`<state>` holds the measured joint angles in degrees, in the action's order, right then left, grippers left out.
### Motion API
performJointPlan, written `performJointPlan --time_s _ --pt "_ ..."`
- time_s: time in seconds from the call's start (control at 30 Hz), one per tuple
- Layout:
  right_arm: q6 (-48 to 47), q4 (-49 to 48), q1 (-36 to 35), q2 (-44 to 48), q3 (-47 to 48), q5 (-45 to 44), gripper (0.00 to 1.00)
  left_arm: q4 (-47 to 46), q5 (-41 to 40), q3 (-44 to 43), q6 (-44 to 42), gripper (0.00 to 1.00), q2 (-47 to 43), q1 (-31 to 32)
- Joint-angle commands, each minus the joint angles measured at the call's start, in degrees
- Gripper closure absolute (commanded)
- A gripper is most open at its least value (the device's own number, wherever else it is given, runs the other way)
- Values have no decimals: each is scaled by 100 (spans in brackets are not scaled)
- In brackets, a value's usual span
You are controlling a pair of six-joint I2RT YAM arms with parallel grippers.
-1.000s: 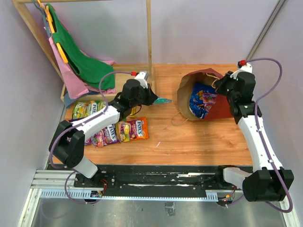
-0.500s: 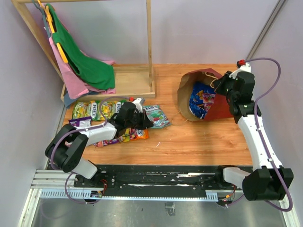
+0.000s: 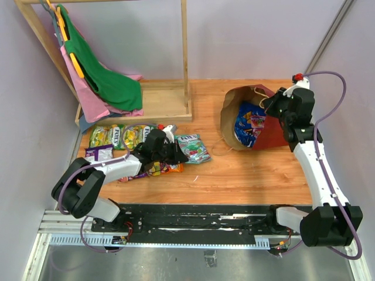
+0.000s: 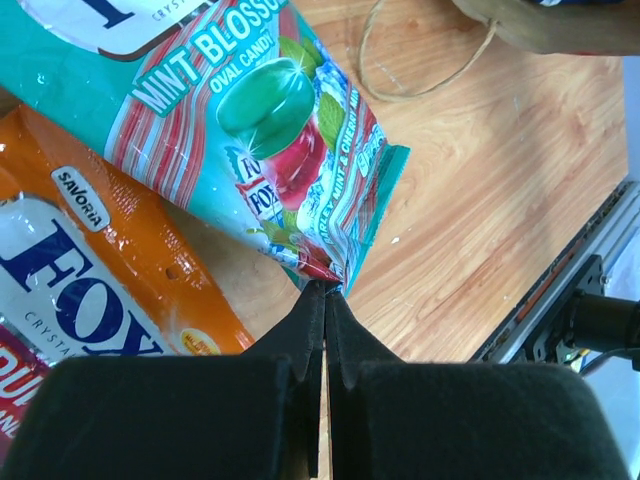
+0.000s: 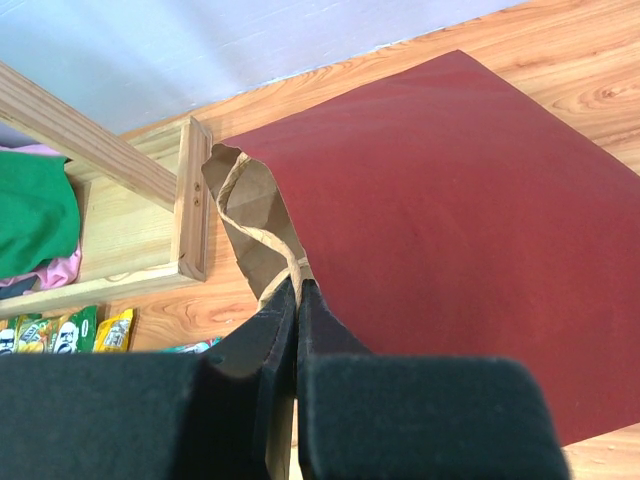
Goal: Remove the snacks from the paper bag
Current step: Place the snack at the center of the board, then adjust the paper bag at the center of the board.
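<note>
The paper bag (image 3: 275, 133), dark red outside and kraft inside, lies on its side at the right with its mouth toward the left. The blue Doritos bag (image 3: 248, 124) shows inside it. My right gripper (image 3: 269, 105) is shut on the bag's upper rim by a handle (image 5: 262, 240) and holds the mouth open. My left gripper (image 3: 176, 153) is shut on the corner of a teal mint candy packet (image 4: 240, 110), which lies on the table (image 3: 192, 147). Several candy packets (image 3: 117, 136) lie in rows at the left, with an orange one (image 4: 90, 270) beside the teal one.
A wooden rack with green and pink cloths (image 3: 105, 82) stands at the back left, and its base frame (image 3: 167, 102) rests on the table. The bag's loose loop handle (image 3: 220, 147) lies on the wood. The metal rail (image 3: 193, 221) runs along the near edge.
My left gripper carried the teal packet from near the rack base down to the table beside the other packets. The right gripper and the bag have stayed put.
</note>
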<state>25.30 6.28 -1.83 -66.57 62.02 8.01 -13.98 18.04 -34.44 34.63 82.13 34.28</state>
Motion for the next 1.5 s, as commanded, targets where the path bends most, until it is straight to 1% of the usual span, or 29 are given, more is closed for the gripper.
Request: performJointPlan --time_s 0.0,0.03,0.07,0.17,0.2,0.23,0.37,0.47,0.57,0.73,0.77,0.93,1.0,1.1,1.13,1.2,1.3,1.33,1.37,1.4,1.47 --pt "13 -180 -1 -32 54 73 99 311 -83 -166 -177 99 54 -86" --pt "8 -174 -2 -32 56 77 99 379 -214 -215 -203 87 91 -96" --pt "-4 -169 -2 -32 64 78 99 483 -364 -267 -246 73 100 -105" --pt "-57 -149 -2 -24 71 73 99 685 -748 -357 -335 25 -107 -106" --pt "-79 -152 -2 -30 71 89 99 669 -845 -347 -349 6 -264 -106" --pt "-104 -154 -2 -45 85 106 99 646 -931 -349 -353 1 -455 -106" --pt "-107 -218 -9 -169 133 481 99 571 -979 -602 -393 0 -1077 -66" --pt "-116 -325 -63 -250 141 845 99 589 -1064 -1067 -570 0 -1015 225" --pt "-198 -400 -247 -271 125 908 99 615 -1250 -1613 -793 0 -580 572" --pt "-506 -208 -558 -252 269 839 99 707 -1522 -2581 -1187 0 45 639" --pt "-516 -163 -587 -225 285 833 99 774 -1697 -2710 -1310 0 143 639" --pt "-525 -18 -591 -116 281 685 99 1266 -2812 -3955 -2048 0 836 632" --pt "-530 52 -581 -75 275 570 95 1300 -2900 -4412 -2349 0 1206 624" --pt "-544 132 -581 50 242 394 92 1308 -2834 -5132 -2986 0 1992 623" --pt "-550 190 -582 112 233 290 86 1380 -2899 -5395 -3096 0 2246 617" --pt "-576 288 -567 274 187 89 61 1624 -2834 -5916 -3355 0 2727 598" --pt "-434 342 -542 525 30 -156 26 1593 -2367 -6202 -3785 0 3119 589" --pt "-224 291 -534 605 -78 -196 18 1532 -2069 -6213 -3971 0 3200 588" --pt "-50 227 -522 674 -206 -187 11 1419 -1757 -6150 -4212 0 3247 588" --pt "117 137 -514 747 -334 -144 7 1276 -1567 -6051 -4427 0 3279 588" --pt "337 84 -511 879 -627 -118 4 1168 -1398 -5934 -4764 0 3324 580"
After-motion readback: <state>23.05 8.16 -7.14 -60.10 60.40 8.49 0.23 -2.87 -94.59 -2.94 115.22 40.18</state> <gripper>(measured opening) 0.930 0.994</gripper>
